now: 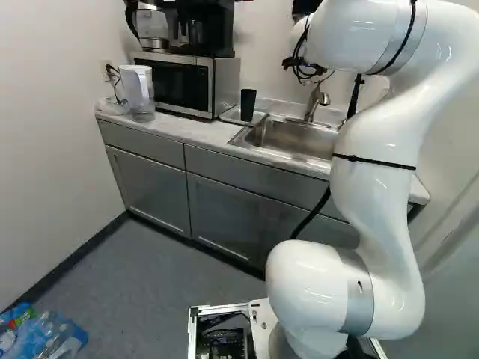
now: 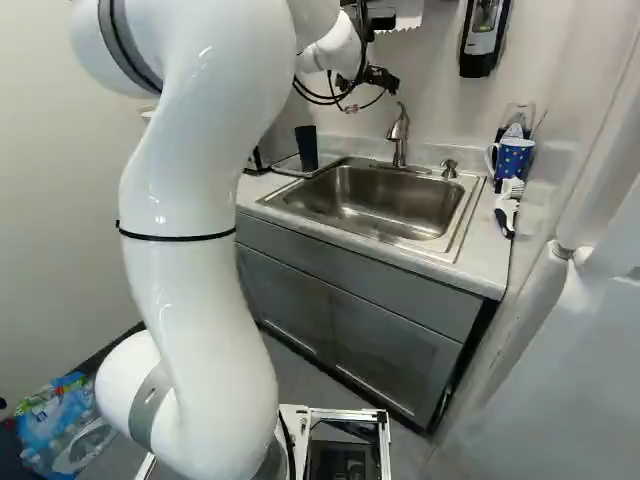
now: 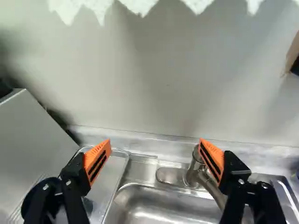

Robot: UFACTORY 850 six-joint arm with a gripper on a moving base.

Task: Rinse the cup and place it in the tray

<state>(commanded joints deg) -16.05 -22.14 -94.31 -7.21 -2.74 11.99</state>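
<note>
Blue plastic packaging (image 1: pixel 49 336) lies on the floor at the left of your left base view. On the tabletop (image 1: pixel 179 129) you have a white jug (image 1: pixel 138 86), then the microwave (image 1: pixel 178 84) with a coffee maker (image 1: pixel 213 30) on top. Next, you find the black cup (image 2: pixel 306 148) standing upright on the tray (image 2: pixel 293 166), just beside the sink (image 2: pixel 400 205). Your gripper (image 2: pixel 382 78) hangs above the tabletop near the tap (image 2: pixel 399 135); your wrist view shows its orange pads (image 3: pixel 98 158) wide apart. Right of the tap you see a soap pump (image 2: pixel 449 168), then a blue dotted mug (image 2: pixel 513 157) by the wall.
</note>
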